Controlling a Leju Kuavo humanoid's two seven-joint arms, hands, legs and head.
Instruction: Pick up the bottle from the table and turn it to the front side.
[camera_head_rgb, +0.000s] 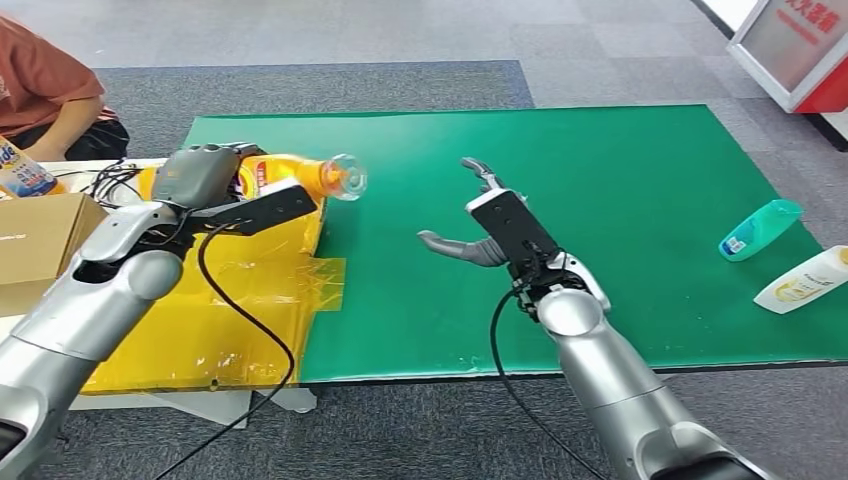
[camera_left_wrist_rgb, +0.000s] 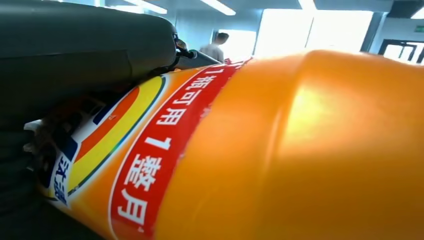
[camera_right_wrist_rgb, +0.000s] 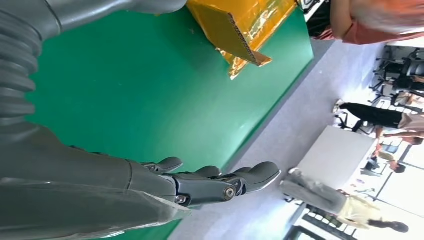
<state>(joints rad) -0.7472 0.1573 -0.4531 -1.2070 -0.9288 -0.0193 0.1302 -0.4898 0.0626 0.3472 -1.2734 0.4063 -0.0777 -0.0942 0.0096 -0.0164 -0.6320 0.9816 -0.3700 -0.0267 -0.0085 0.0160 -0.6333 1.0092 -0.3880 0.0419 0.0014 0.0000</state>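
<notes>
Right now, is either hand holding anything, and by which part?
The left hand holds the orange bottle around its labelled body, cap end free. The right hand holds nothing.

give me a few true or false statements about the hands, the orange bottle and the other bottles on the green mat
1. The left hand holds the orange bottle off the table. True.
2. The right hand grips a bottle. False: it is open over the green mat, holding nothing.
3. The orange bottle stands upright on the mat. False: it is lifted and lies roughly sideways, its clear cap pointing toward the right hand.
4. A teal bottle and a white bottle lie near the mat's right edge. True.
5. The teal bottle is stacked on the white bottle. False: they lie side by side, apart.
</notes>
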